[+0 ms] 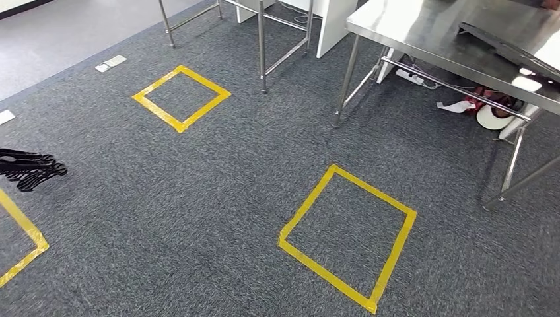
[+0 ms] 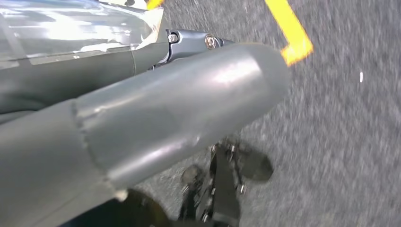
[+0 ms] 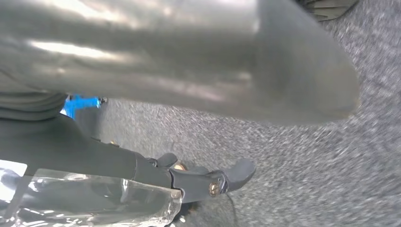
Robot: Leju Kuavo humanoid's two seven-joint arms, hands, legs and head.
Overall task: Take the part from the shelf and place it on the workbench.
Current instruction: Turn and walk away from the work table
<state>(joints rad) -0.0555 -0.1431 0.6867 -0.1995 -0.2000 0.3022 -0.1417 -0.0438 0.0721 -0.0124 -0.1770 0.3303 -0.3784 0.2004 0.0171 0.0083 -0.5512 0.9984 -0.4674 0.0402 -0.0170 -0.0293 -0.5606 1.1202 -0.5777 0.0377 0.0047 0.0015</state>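
Since neither hand carries anything, I judge this to be the walking stage before the pick-up. The part cannot be made out in any view, nor a shelf, so it is presumably not yet fetched.

In the left wrist view, the left hand (image 1: 28,170) hangs open with its grey fingers stretched out, grasping nothing. In the right wrist view, the right hand (image 3: 189,142) shows a thick grey thumb (image 3: 265,71) and a dark finger (image 3: 208,182) held apart with bare carpet between them, so it too is released. A crinkled clear film lies along each hand (whether it is a covering I cannot tell).

The carpet (image 1: 218,172) is dark grey, speckled and short-piled. It is marked with squares of flat yellow tape: one in the lower middle (image 1: 397,247), one at upper left (image 1: 158,109), and a corner at lower left. At upper right stands a workbench (image 1: 422,30) of brushed, reflective steel on thin tubular legs, with a flat dark object (image 1: 502,43) lying on it (what it is I cannot tell).

The next move calls for turning until the shelf comes into sight.
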